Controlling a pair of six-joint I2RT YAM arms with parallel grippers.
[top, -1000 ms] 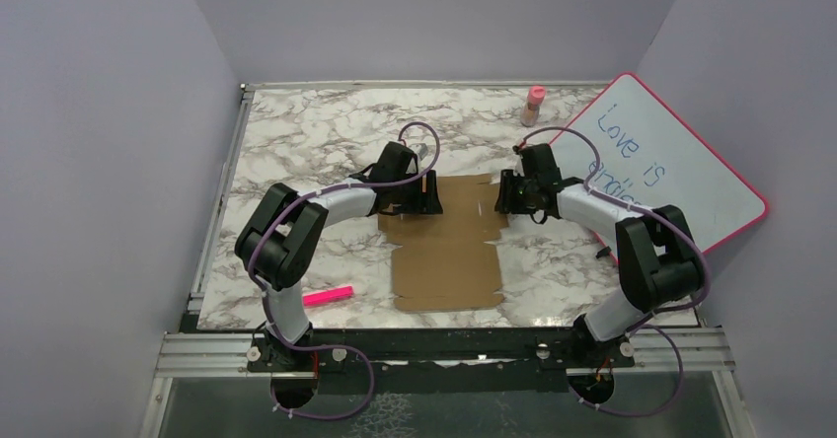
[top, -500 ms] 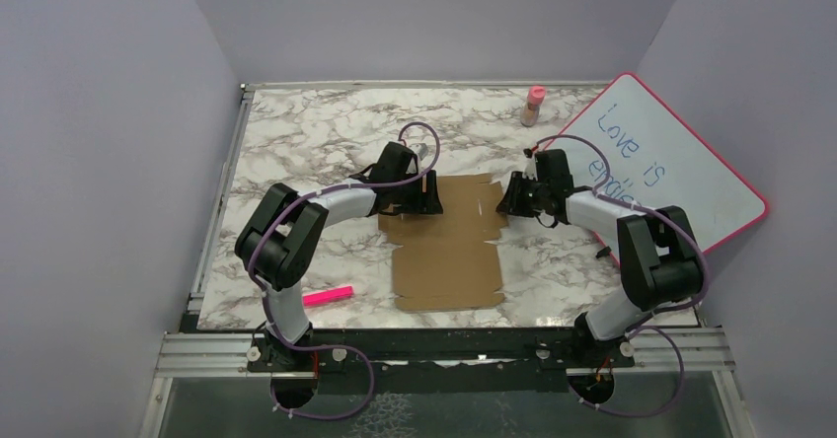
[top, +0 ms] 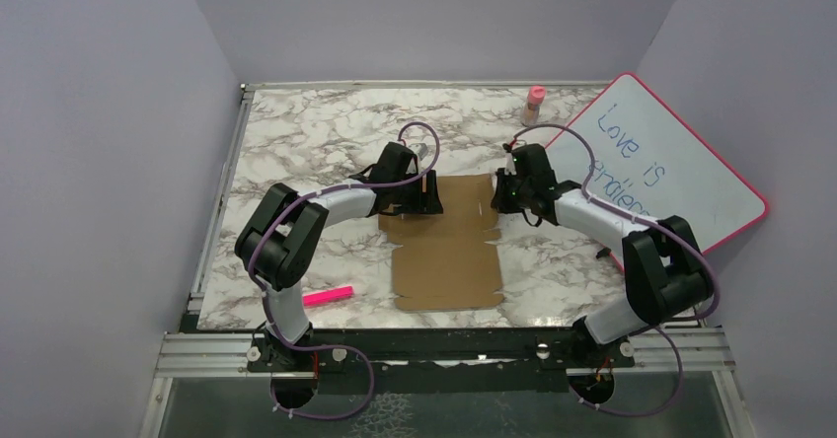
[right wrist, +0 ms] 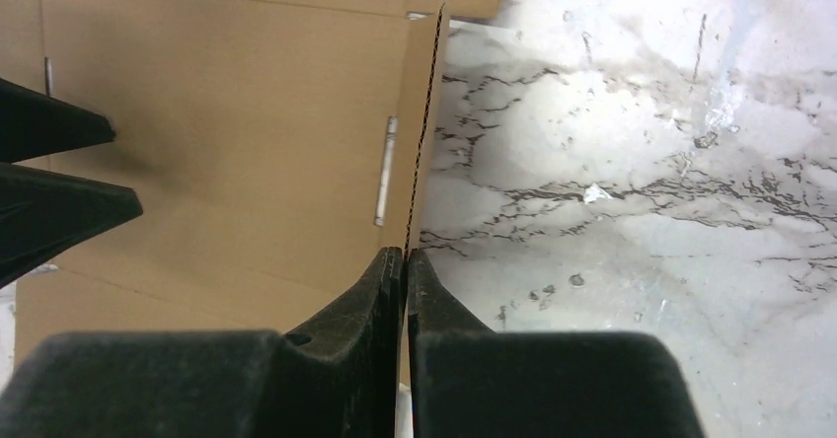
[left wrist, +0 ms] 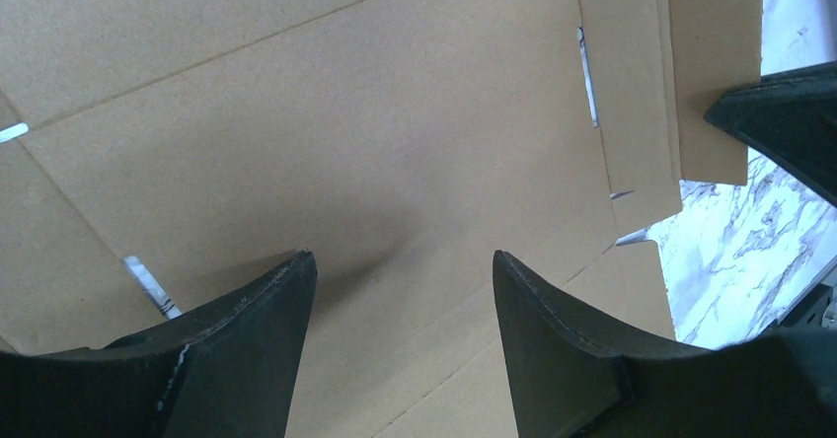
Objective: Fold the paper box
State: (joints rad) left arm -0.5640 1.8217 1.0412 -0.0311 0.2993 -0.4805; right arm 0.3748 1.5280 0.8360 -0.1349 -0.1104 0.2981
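top external view: the paper box (top: pixel 446 251) lies unfolded and mostly flat at the middle of the marble table (top: pixel 316 132), between the two arms. its long axis runs from the near edge toward the far wall, with the side flaps at the far end. the left gripper (top: pixel 424 193) sits over the far left part of the cardboard, jaws spread apart with nothing between them; the left wrist view shows bare cardboard under the gap. the right gripper (top: pixel 503 193) is at the far right flap; the right wrist view shows its jaws pinched together on that flap's edge, the flap standing upright off the table. a pink marker (top: pixel 328 296) lies near the left arm's base, apart from the box.
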